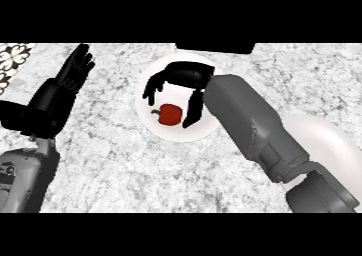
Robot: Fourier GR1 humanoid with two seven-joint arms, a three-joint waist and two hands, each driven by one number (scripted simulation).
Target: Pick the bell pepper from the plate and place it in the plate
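Right hand point(185, 75) hovers over the bell pepper point(169, 114) on the plate point(185, 136) near the counter's point(140, 170) far edge, fingers point(191, 112) half-curled, holding nothing. Light, slick, probably firm: grip its broad sides.

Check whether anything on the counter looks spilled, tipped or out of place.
Nothing stands out. The red bell pepper sits on the white plate under the right hand, and the second plate lies flat at the right.
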